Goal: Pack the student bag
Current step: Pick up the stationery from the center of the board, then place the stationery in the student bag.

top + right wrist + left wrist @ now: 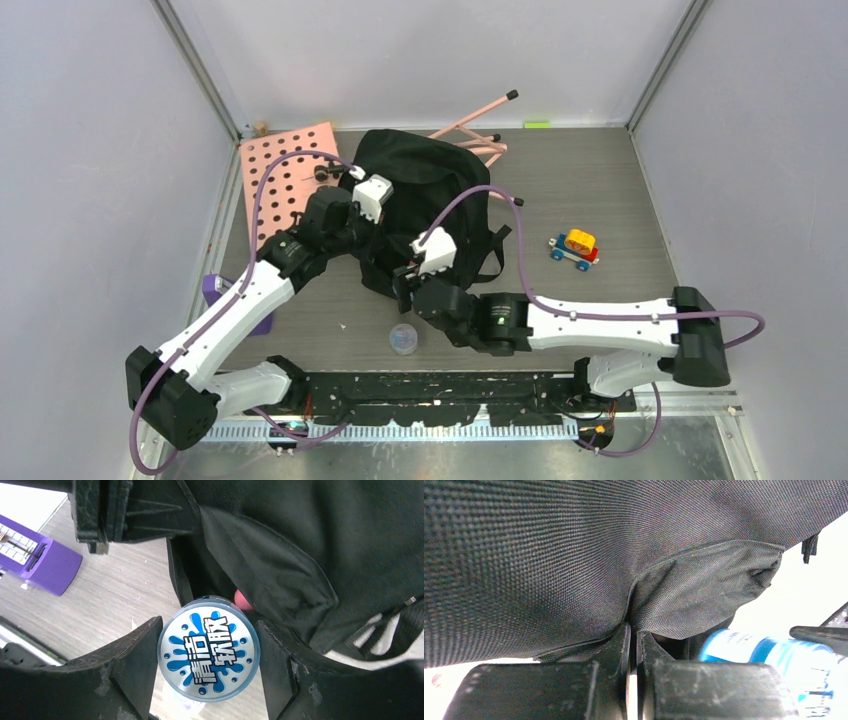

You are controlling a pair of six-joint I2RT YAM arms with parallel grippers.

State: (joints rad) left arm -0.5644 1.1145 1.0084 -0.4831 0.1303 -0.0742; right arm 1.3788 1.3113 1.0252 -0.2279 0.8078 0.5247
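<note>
The student bag [430, 180] is a large black backpack lying mid-table. It fills the left wrist view [574, 555] and the upper right of the right wrist view [325, 530]. My left gripper [634, 635] is shut on a fold of the bag's fabric at its near left edge [368, 242], holding it up. My right gripper [209, 626] is shut on a round jar with a blue-and-white splash label [209, 647], held at the bag's near edge [405, 285]. The jar also shows in the left wrist view [764, 652].
A pink pegboard [285, 180] lies at the back left and a purple box [215, 290] to the left. A small clear round thing [403, 339] lies near the front. A toy car [575, 248] sits to the right. A pink legged stand [480, 125] is behind the bag.
</note>
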